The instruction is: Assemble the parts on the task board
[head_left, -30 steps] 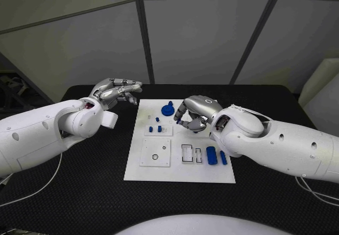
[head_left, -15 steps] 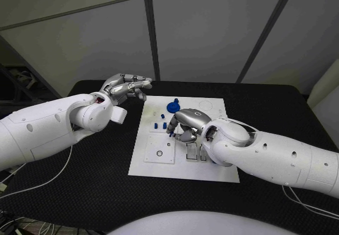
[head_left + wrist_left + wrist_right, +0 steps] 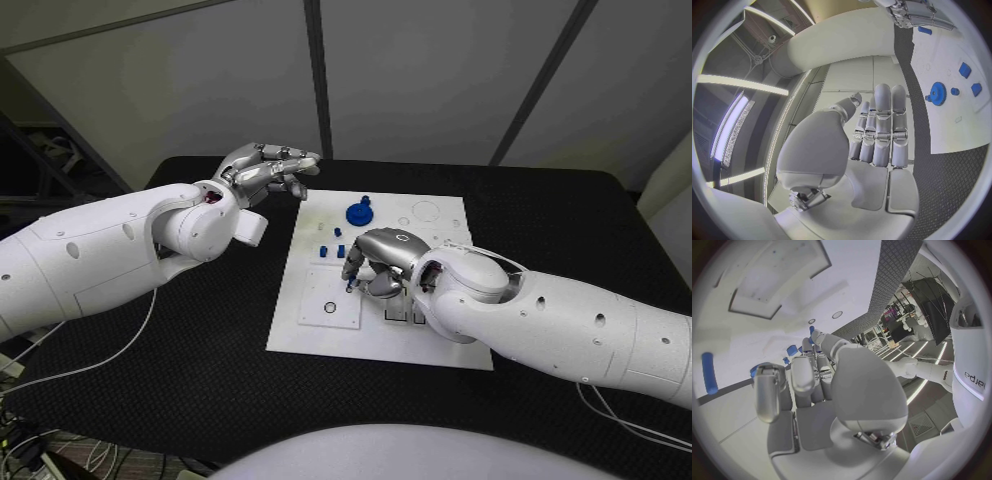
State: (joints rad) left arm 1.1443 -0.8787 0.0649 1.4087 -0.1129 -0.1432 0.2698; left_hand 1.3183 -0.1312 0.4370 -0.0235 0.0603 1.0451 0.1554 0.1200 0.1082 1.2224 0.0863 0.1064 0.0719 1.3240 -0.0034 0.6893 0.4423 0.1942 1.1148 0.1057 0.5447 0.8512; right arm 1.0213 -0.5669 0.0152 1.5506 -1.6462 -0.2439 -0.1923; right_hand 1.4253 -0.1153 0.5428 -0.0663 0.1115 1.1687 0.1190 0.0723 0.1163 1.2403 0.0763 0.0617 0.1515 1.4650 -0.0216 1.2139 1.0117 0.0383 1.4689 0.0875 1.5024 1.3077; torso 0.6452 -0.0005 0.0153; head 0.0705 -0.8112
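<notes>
The table [image 3: 173,340] carried the white task board [image 3: 447,345] at its middle, and over it the right arm [image 3: 577,320] had swung inward across the last second, so that it now covered the board's near right part, where long blue pieces had been lying a second before. The left arm [image 3: 101,250] had kept to the board's far left corner, lifted off the surface.

The right hand [image 3: 378,265] had moved from the board's upper middle down toward the raised square plate with a small hole [image 3: 330,307]. Its fingers were curled in close, knuckles up; they pinched a small blue piece, which showed at the fingertips in the head view and at the thumb tip in the wrist view. The left hand [image 3: 270,170] held nothing, its fingers lying straight and close together in the wrist view.

The blue gear [image 3: 359,212] stood at the board's far edge, with small blue parts [image 3: 336,233] just before it, untouched. One long blue rod [image 3: 709,373] lay on the board beside the right hand.

The shift suggested the right hand was closing on the middle fixtures to seat a part; most of the assembly looked undone.
</notes>
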